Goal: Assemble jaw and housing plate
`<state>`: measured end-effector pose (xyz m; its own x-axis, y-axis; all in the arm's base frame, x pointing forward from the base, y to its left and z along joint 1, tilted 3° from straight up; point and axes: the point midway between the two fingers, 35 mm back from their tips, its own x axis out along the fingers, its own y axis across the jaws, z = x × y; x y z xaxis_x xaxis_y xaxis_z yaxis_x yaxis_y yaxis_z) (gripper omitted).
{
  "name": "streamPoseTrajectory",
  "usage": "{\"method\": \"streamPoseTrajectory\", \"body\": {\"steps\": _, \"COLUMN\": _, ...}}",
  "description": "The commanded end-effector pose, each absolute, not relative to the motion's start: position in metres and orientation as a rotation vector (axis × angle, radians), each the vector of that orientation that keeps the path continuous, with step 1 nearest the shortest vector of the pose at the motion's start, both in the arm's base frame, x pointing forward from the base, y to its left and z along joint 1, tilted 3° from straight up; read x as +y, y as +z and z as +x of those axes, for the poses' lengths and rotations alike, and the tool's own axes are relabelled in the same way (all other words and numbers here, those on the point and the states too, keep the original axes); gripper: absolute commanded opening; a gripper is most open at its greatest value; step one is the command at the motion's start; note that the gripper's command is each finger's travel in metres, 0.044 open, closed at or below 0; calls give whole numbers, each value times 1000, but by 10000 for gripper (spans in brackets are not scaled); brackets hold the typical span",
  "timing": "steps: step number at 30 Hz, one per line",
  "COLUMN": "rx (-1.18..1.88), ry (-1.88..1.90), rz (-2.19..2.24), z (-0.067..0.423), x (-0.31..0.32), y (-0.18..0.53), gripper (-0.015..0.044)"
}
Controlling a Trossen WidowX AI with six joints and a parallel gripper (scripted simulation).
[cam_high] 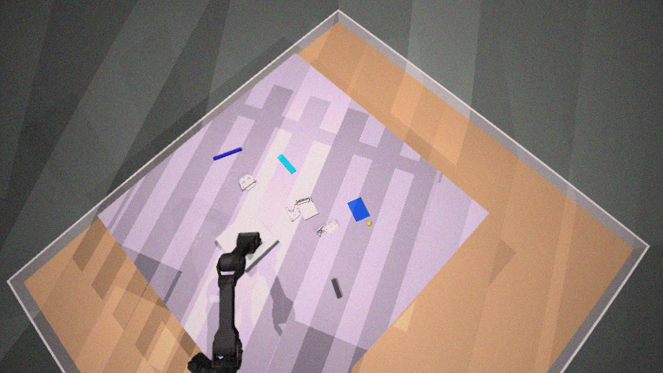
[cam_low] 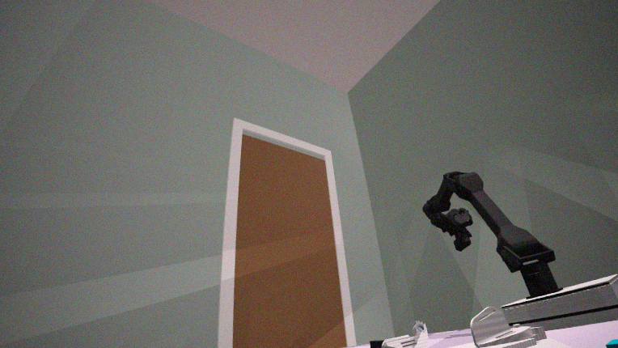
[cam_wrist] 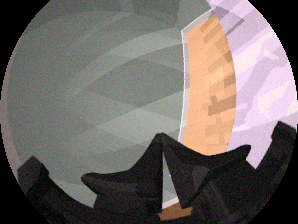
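Green-grey walls (cam_low: 129, 172) rise around an orange-brown floor (cam_high: 556, 232) (cam_wrist: 200, 100), with a brown door (cam_low: 285, 242) in a white frame. The lilac table top (cam_high: 394, 222) (cam_low: 579, 334) (cam_wrist: 270, 100) is striped with light and shadow. Over it reaches the black arm (cam_high: 226, 305) (cam_low: 488, 207), folded downward at its end. Its gripper (cam_high: 250, 238) (cam_low: 462, 244) (cam_wrist: 160, 136) is in the air, fingertips pressed together with nothing pinched between them. Seen from above, it covers part of a pale block (cam_high: 226, 238).

The task's white parts lie on the table, well apart from the gripper. A flat white piece (cam_high: 308, 209) sits near the middle, with a smaller white part (cam_high: 292, 212) just beside it. Another white part (cam_high: 246, 181) lies toward the blue rod, and a toothed white part (cam_high: 328, 226) lies on the opposite side, nearer the blue rectangle. I cannot tell which is the housing plate.

Smaller still are the blue rectangle (cam_high: 358, 209), the blue rod (cam_high: 227, 153), a cyan bar (cam_high: 286, 164), a dark grey bar (cam_high: 337, 287) and, near the blue rectangle, a tiny yellow cube (cam_high: 369, 224).
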<state>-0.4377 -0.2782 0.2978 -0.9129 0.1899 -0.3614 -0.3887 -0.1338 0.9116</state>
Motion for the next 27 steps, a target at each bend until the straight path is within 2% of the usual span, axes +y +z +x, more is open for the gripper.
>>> {"method": "streamPoseTrajectory", "body": {"steps": 1, "rx": 1690, "ry": 2195, "rz": -332, "z": -421, "x": -299, "y": 288, "gripper": 0}}
{"method": "streamPoseTrajectory", "body": {"steps": 27, "rx": 1158, "ry": 2710, "rz": -877, "z": -317, "x": -387, "y": 248, "gripper": 0}}
